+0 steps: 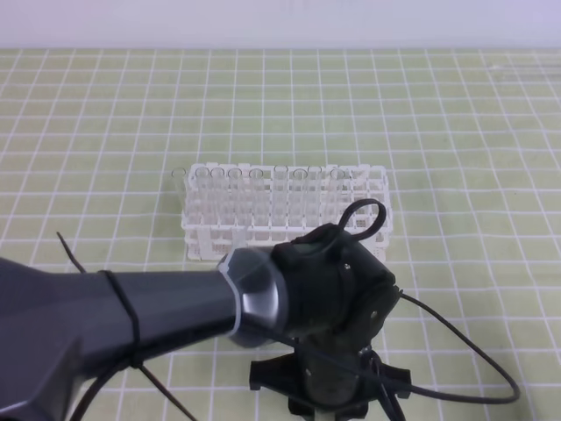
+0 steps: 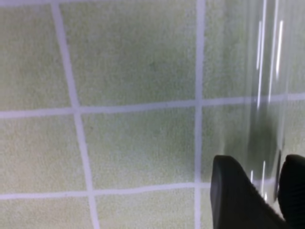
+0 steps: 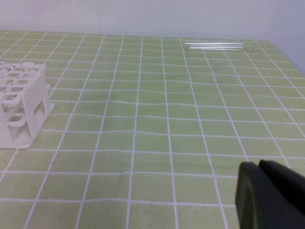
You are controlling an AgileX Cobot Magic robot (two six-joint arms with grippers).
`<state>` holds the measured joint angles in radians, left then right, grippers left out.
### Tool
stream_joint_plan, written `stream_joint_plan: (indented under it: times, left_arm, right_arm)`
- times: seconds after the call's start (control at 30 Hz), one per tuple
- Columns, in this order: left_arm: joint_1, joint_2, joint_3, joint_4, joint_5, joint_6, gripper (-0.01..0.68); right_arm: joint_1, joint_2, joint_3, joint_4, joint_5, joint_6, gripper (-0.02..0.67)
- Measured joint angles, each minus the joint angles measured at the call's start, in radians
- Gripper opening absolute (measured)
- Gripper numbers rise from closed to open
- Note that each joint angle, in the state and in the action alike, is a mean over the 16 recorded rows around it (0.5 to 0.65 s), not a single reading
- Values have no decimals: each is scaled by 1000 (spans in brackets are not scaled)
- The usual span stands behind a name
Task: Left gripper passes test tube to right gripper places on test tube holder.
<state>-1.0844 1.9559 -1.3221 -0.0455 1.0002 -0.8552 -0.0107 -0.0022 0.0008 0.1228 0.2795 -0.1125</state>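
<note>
test tube [image 2: 267,119], green gridded mat [image 2: 133,143], white wall [image 1: 280,22]

The left gripper [image 2: 269,198] is cut off at the frame's bottom right. The test tube holder [image 1: 285,209] is partly hidden by the arm.

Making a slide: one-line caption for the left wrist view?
Left gripper fingers straddling a clear test tube above the green gridded mat.

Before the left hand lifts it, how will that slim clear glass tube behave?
Slim clear glass tube: glossy wall, probably slippery between the black fingers. Thin glass, likely fragile. Round, so apt to roll if released.
</note>
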Motion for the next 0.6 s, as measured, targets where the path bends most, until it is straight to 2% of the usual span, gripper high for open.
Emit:
stream_joint_plan:
  times: [0.33,0.6]
  left_arm:
    - [0,1,-1,5,8,-2,176]
    - [0,3,0,5,9,-2,109]
  right_arm:
    - [0,0,0,0,0,0,-18]
    - [0,0,0,0,0,0,-18]
